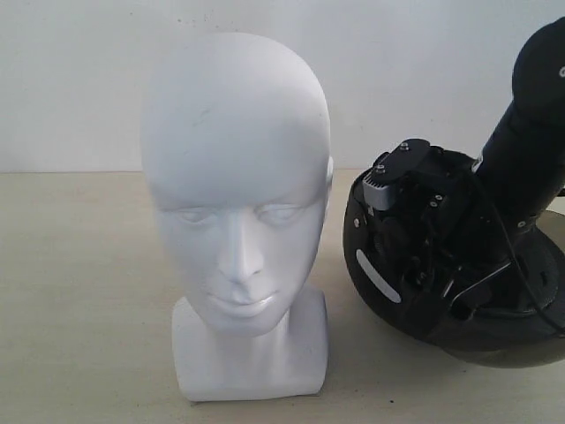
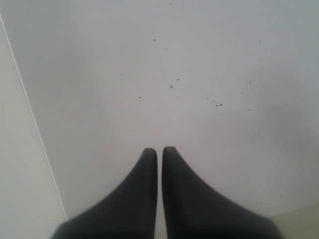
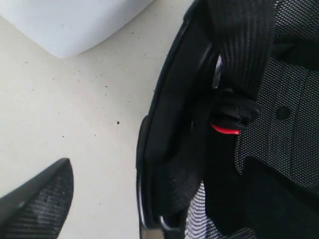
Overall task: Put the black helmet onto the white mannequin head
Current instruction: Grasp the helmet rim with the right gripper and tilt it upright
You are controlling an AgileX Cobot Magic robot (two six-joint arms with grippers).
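The white mannequin head (image 1: pixel 237 212) stands upright on the table, facing the camera. To its right lies the black helmet (image 1: pixel 375 265), tipped so its padded inside shows. My right gripper (image 1: pixel 424 256) reaches into that opening. In the right wrist view the right gripper (image 3: pixel 149 204) straddles the helmet's rim (image 3: pixel 164 124): one finger (image 3: pixel 40 199) hangs outside over bare table, clear of the rim, and the other is hidden inside the lining. A corner of the head's base (image 3: pixel 70 20) shows. The left gripper (image 2: pixel 159 152) is shut on nothing, in front of a white surface.
A white wall (image 1: pixel 424 71) runs behind the beige table (image 1: pixel 79 291). A chin strap with a red buckle tab (image 3: pixel 225 129) hangs inside the helmet. The left arm is out of the exterior view. A narrow gap of table separates head base and helmet.
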